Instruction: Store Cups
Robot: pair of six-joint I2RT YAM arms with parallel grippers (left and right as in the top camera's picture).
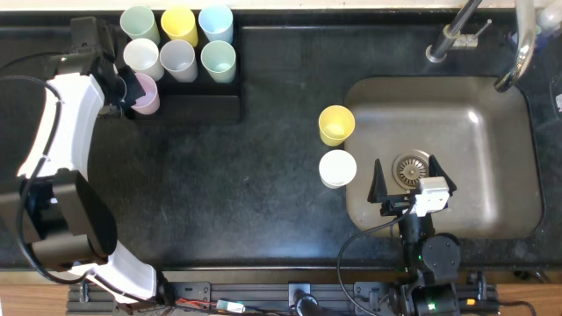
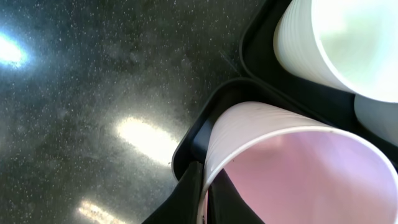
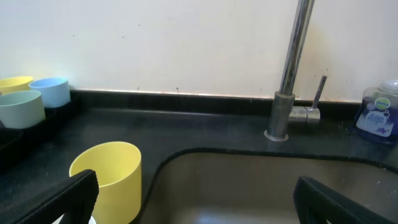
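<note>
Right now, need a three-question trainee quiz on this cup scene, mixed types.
1. True or false: the left hand grips the pink cup by its rim.
2. Which cups stand outside the tray?
A. yellow cup and white cup
B. blue and pink
C. two green
3. Fill in: the right hand hangs open over the ____.

Key: 1 true; 2 A; 3 sink.
</note>
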